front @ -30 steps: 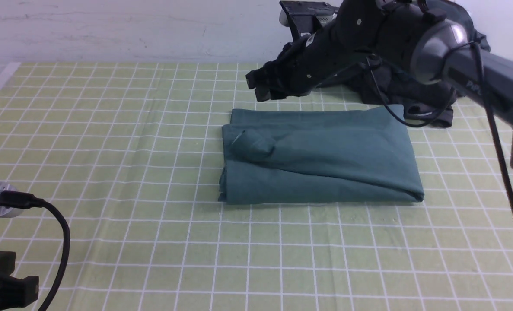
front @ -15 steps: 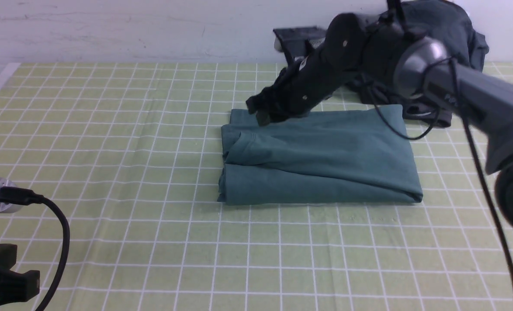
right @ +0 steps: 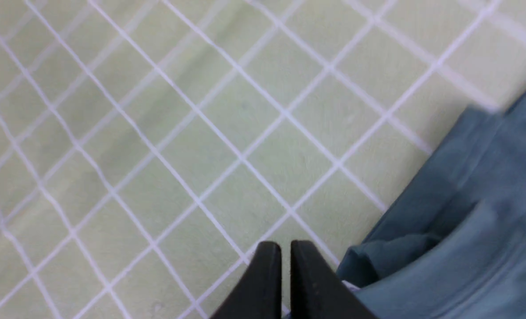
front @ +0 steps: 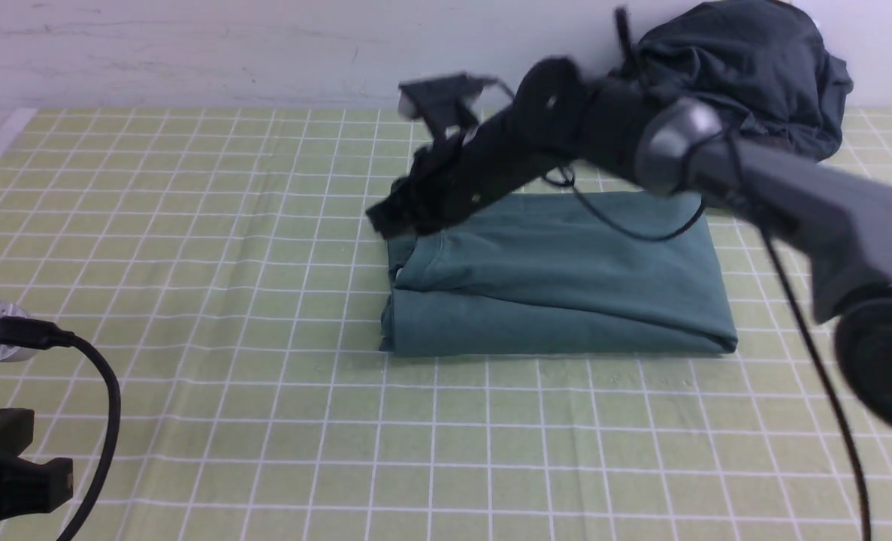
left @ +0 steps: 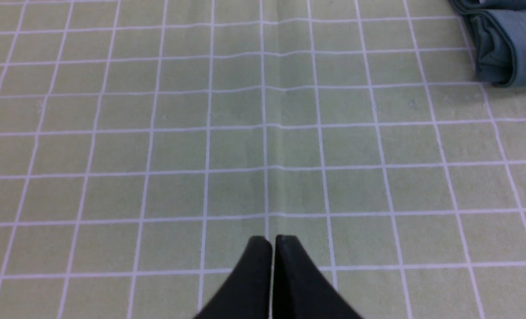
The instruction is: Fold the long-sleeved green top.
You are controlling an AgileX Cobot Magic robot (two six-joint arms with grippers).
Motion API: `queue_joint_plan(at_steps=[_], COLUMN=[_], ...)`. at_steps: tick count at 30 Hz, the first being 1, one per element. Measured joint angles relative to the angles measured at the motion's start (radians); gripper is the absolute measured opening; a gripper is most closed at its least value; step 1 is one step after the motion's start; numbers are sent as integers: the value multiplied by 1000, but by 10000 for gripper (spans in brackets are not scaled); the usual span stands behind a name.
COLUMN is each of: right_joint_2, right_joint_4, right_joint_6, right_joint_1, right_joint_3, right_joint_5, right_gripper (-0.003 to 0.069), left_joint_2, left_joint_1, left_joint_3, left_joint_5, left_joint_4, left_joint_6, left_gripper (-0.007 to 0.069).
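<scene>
The black two-fingered right gripper (right: 286, 252) is almost closed, with only a narrow gap between its fingertips and no cloth visible in it. The black two-fingered left gripper (left: 273, 248) has its jaws together, gripping nothing, above the pale green tablecloth with a white grid (left: 236, 150).

In the front view, the right gripper reaches in from the right and hangs near the left end of the muted teal-green cotton top (front: 566, 263); whether it touches the fabric cannot be told. The top lies on the tablecloth, spanning the middle to the right, partly folded over itself: an upper layer slants across a lower one, and at the left end its layers bunch into uneven folds.

Beyond the top, at the far right, sits a heap of dark charcoal-grey garments (front: 746, 68), partly hidden by the right arm (front: 686, 143). Behind everything stands a whitish wall (front: 190, 52). The left arm (front: 10, 466) shows at the near left corner, well apart from the top.
</scene>
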Motion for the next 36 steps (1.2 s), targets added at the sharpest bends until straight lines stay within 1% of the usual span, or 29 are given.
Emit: queue_joint_plan(at_steps=[3,4,7,10,11,12,15,16,17,18,19,22,23,24,25,26,27,28,29,30,31,32,33,34,36], right_joint_2=[-126,-220,-381,-494,-546,-546,-678,-685,-748,-765,-834,-963,-1021,-1051,-1120,-1120,-1170,-1249,-1259,-1338,-1348,-1435,-1445,-1509,-1604], right_joint_4=[-41,-81,-172,-234,-251,-253,-262,-263,-264,-265,-279,-294,-301,-302,-306,-307,-308,-308,-308,-308,-308,-308,-308,-307,-301], right_joint_6=[-42,-62,-70,-65,-52,-48,49,49,81,83,92,93,93,93,93,93,93,93,93,93,93,93,93,99,114], right_joint_1=[-39,-75,-159,-246,-292,-300,-441,-441,-485,-488,-501,-496,-488,-480,-467,-465,-456,-433,-430,-411,-409,-395,-392,-388,-383], right_joint_3=[0,-3,-3,-4,-4,-4,6,8,48,55,133,303,399,450,577,595,669,818,836,994,994,1138,1153,1250,1379], right_joint_5=[56,101,185,217,224,226,230,229,214,207,162,17,-70,-121,-249,-249,-348,-518,-540,-737,-737,-931,-951,-1079,-1213], right_gripper=[24,24,24,24,24,24,24,24,24,24,24,24,24,24,24,24,24,24,24,24,24,24,24,24,24], left_joint_2=[0,0,0,0,0,0,0,0,0,0,0,0,0,0,0,0,0,0,0,0,0,0,0,0,0], left_joint_1=[0,0,0,0,0,0,0,0,0,0,0,0,0,0,0,0,0,0,0,0,0,0,0,0,0], left_joint_3=[0,0,0,0,0,0,0,0,0,0,0,0,0,0,0,0,0,0,0,0,0,0,0,0,0], left_joint_5=[0,0,0,-1,-1,-1,-1,-1,-1,-1,-1,-1,-1,-1,-1,-1,-1,-1,-1,-1,-1,-1,-1,-1,-1], left_joint_4=[0,0,0,0,0,0,0,0,0,0,0,1,1,1,1,1,1,1,1,1,1,1,1,1,1], left_joint_6=[0,0,0,0,0,0,0,0,0,0,0,0,0,0,0,0,0,0,0,0,0,0,0,0,0], left_gripper=[-3,-3,-3,-3,-3,-3,-3,-3,-3,-3,-3,-3,-3,-3,-3,-3,-3,-3,-3,-3,-3,-3,-3,-3,-3])
